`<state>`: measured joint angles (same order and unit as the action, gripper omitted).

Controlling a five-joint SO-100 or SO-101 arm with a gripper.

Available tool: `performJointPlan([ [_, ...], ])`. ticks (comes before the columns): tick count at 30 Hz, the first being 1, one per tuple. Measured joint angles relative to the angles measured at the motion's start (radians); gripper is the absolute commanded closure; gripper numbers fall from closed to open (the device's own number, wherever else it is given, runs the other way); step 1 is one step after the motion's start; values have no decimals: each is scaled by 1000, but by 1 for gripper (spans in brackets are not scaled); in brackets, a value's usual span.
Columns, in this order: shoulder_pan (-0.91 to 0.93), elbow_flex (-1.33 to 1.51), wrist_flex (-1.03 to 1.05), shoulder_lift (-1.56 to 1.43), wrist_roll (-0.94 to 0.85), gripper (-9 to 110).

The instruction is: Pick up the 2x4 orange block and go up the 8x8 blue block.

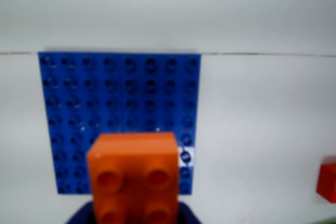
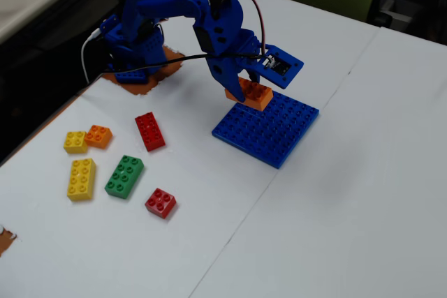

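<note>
My blue gripper (image 2: pixel 246 88) is shut on the 2x4 orange block (image 2: pixel 250 93) and holds it just above the back-left edge of the 8x8 blue block (image 2: pixel 269 129), a flat studded baseplate on the white table. In the wrist view the orange block (image 1: pixel 133 174) fills the lower middle, with the gripper's blue fingers (image 1: pixel 84 214) at either side of it, and the baseplate (image 1: pixel 118 103) lies beyond. Only part of the orange block's studs show there.
Loose bricks lie left of the baseplate in the fixed view: a red oblong brick (image 2: pixel 149 131), a green one (image 2: pixel 124 176), a yellow one (image 2: pixel 82 178), a small red one (image 2: pixel 160 202), a small orange one (image 2: pixel 98 135) and a small yellow one (image 2: pixel 75 142). The arm's base (image 2: pixel 133 47) stands at the back left.
</note>
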<state>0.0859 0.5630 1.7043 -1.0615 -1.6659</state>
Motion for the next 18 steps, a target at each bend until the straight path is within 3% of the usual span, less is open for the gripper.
performJointPlan([
  [18, -9, 0, -2, 0, 9, 101],
])
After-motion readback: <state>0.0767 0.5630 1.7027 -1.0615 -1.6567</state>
